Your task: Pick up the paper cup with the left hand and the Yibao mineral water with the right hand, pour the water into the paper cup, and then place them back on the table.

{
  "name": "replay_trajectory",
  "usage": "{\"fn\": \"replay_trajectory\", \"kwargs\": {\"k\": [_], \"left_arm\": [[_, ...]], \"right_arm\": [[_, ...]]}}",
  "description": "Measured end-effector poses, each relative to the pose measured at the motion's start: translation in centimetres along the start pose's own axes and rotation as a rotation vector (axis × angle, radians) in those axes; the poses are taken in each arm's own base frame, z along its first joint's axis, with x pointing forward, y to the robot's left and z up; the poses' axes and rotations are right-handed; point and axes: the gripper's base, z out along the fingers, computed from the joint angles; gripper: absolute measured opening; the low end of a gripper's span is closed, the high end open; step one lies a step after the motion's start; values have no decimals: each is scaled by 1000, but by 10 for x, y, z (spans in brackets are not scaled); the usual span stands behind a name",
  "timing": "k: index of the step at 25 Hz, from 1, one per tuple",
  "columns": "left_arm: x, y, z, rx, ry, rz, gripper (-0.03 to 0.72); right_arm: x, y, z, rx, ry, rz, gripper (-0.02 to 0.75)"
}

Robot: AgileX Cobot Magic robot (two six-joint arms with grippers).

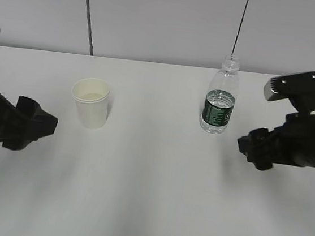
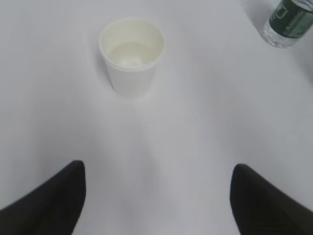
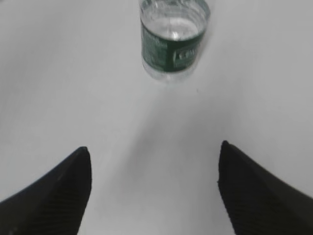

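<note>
The paper cup (image 1: 90, 103) at centre left and the Yibao mineral water (image 1: 220, 98) at centre right stand upright on the table (image 1: 148, 197), each facing its own hand, the left hand (image 1: 34, 124) and the right hand (image 1: 254, 147), both with jaws spread wide and holding nothing, drawing back after setting them down.

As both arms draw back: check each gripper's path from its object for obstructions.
Nothing visible blocks either. Bare table lies between the left hand and the paper cup, and between the right hand and the Yibao mineral water.

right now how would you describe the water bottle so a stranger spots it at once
On the white table, look right of centre, just ahead of the right gripper. The Yibao mineral water stands upright there: clear, ribbed, dark green label, no cap. It is taller than the white paper cup standing to its left.
</note>
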Motion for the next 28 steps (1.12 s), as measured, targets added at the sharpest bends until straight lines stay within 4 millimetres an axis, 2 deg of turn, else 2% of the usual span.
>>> {"fn": "replay_trajectory", "kwargs": {"k": [5,9,13,16,21,25,28], "left_arm": [[3,-19,-35,36,244,-35,514],[3,-26,-60,118,381,23,508],[5,-21,-92,160,332,102,507],[12,-14,-119,185,234,130,507],[48,1,-153,201,157,134,503],[72,12,-174,214,38,131,498],[90,18,-178,222,-2,128,498]], "right_arm": [[7,-3,-47,28,177,-14,594],[7,2,-86,10,203,-61,594],[12,13,-134,-108,198,-70,594],[18,20,-168,-183,158,-69,594],[40,24,-217,-221,121,-82,593],[60,19,-245,-160,69,-58,593],[79,15,-253,-97,56,-55,593]]}}
